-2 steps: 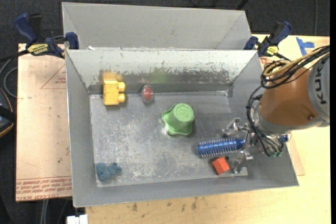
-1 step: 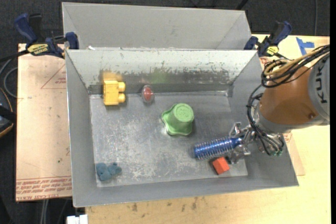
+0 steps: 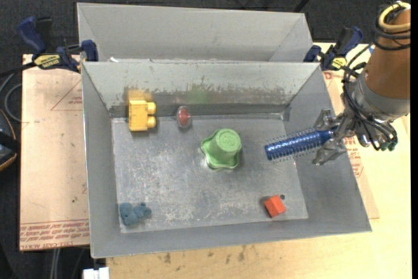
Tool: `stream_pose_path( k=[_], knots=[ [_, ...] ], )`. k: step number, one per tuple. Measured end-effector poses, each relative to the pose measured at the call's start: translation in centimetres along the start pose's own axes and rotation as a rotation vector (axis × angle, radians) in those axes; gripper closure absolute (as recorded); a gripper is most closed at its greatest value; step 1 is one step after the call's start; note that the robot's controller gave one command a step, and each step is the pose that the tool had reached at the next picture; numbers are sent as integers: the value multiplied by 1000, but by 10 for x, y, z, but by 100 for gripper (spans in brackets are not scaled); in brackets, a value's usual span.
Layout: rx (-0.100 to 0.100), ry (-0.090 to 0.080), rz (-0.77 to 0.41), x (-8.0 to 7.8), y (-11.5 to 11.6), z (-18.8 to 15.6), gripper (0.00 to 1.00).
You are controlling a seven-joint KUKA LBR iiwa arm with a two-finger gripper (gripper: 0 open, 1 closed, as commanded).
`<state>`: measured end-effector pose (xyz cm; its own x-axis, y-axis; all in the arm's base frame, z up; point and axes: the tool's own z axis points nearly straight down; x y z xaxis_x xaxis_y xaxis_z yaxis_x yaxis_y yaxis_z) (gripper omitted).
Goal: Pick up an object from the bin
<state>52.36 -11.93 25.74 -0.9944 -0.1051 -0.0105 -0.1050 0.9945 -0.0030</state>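
My hand (image 3: pixel 324 139) is at the right side of the bin (image 3: pixel 170 189), its two fingers pinched on one end of a blue bristly roller (image 3: pixel 290 145). The roller sticks out leftward from my fingers, over the floor near the right wall. Just to its left stands an upturned green cup (image 3: pixel 222 148). A red block (image 3: pixel 275 206) lies below it. A yellow toy block (image 3: pixel 140 112) is well apart at the far left.

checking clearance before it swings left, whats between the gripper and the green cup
A blue bristly roller lies there, running from the gripper toward the green cup; bare bin floor separates its free end from the cup, in the camera view.
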Motion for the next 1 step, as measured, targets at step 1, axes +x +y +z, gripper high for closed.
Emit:
stream_pose_path(
  k=[1],
  knots=[
    [-2,4,-78,-50,-10,4,100]
  ],
)
